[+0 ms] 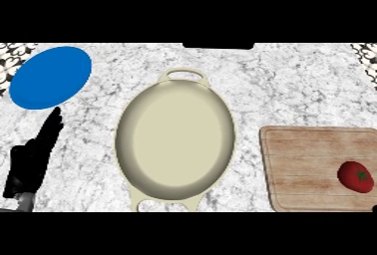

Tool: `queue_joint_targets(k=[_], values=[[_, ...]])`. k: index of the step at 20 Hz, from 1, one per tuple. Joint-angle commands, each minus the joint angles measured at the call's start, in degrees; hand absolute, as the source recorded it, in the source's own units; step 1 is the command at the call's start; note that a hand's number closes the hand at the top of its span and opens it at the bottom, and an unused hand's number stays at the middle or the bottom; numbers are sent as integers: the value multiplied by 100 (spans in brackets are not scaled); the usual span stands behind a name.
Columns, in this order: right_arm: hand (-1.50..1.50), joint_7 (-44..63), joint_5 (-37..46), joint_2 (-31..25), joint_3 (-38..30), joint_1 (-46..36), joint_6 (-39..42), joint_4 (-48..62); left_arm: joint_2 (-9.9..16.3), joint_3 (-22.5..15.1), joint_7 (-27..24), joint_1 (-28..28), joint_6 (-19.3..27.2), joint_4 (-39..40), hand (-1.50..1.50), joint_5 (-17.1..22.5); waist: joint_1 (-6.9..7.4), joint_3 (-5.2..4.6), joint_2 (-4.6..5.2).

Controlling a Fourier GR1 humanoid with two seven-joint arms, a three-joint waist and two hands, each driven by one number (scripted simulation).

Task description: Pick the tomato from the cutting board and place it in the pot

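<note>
We see the tomato [355,176] on the wooden cutting board [309,164] – long axis upright, stem facing us – right of the oval pot [175,137]; our left hand [33,159] rests open.

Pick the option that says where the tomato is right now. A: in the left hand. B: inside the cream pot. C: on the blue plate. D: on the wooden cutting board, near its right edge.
D: the tomato lies on the cutting board near its right edge, apart from the pot, which holds nothing.
</note>
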Motion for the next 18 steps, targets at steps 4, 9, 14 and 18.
queue_joint_targets(k=[4, 9, 14, 18], values=[[-150, 957, -377, 190, 621, -1637, 733, 782, -127, 238, -140, -45, -93, 182, 0, -85, -68, 2, -15], [-150, 958, -382, 192, 729, -1885, 1153, 1350, -172, 345, 66, -249, -175, 333, 0, -158, -142, 2, -26], [-150, 1030, -361, 331, 996, -2492, 1491, 2046, -269, 383, 50, -213, -152, 239, 0, -271, -113, 3, -19], [-150, 762, -392, 353, 882, -2344, 1656, 2254, -112, 512, 352, 141, -279, -250, 0, -275, -158, 5, -47]])
